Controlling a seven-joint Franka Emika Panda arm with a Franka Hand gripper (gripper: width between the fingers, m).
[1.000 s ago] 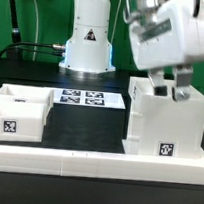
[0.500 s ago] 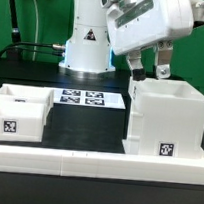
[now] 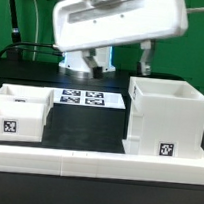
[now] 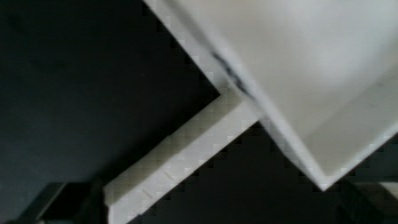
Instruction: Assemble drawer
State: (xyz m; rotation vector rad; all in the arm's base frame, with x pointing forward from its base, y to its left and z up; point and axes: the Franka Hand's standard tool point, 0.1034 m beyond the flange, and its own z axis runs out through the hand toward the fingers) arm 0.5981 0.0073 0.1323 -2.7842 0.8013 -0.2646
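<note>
The drawer's tall white shell point(image 3: 167, 118) stands upright at the exterior view's right, open side up, with a tag low on its front. Two shallow white trays point(image 3: 17, 111) sit side by side at the left, the front one tagged. My gripper point(image 3: 122, 62) hangs above the table, just left of the shell's top and clear of it. Its fingers point(image 3: 146, 62) are spread wide with nothing between them. The wrist view shows the shell's rim point(image 4: 302, 90) and a white strip point(image 4: 178, 165) on the dark table, with the gripper point(image 4: 217, 205) open above bare table.
The marker board point(image 3: 88, 98) lies flat behind the trays, in front of the arm's white base point(image 3: 87, 44). A long low white border wall point(image 3: 94, 167) runs across the table in front of the trays and shell.
My gripper has come up off the shell's top rim, swung to the exterior view's left and turned. The shell and trays have not moved.
</note>
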